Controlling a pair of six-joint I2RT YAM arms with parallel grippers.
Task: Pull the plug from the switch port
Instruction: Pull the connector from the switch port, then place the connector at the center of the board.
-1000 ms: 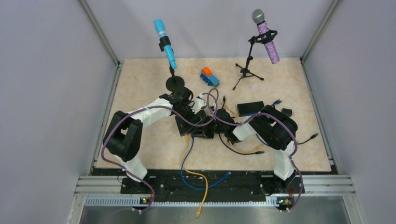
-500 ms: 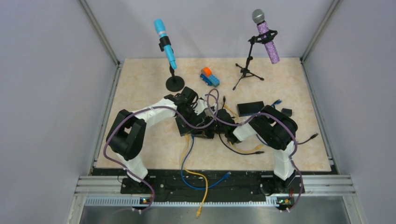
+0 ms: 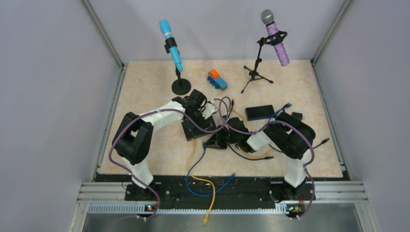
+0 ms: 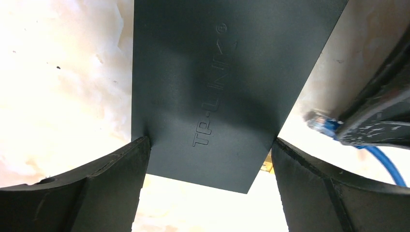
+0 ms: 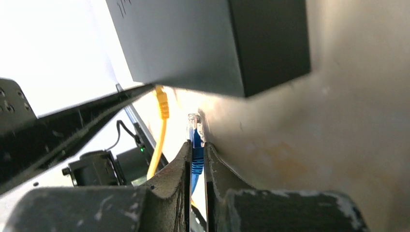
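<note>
The blue plug [image 5: 195,140] is out of the switch [image 4: 220,92], pinched in the right gripper [image 5: 196,159] near mid-surface; the left gripper [image 4: 208,159] straddles the switch, wide — the yellow cable [image 5: 161,130], plugged in, could drag it.

Mid-tabletop [image 3: 145,92] is crowded: the switch [image 3: 197,126] sits between the wide-spread fingers [image 4: 87,193] of the left pincer [image 3: 199,121], which flank both its sides. Just right of it, the right pincer [image 3: 223,139] is clamped on the blue plug [image 5: 195,140], which is apart from the switch's near edge. The yellow cable [image 3: 209,186] and blue cable [image 3: 191,169] trail toward the near edge between the arm bases. A second black box [image 3: 259,112] lies to the right. Two mic stands [image 3: 181,86] and a toy truck [image 3: 217,79] stand along the far side. The far-left corner and the near-right part of the tabletop are open.
</note>
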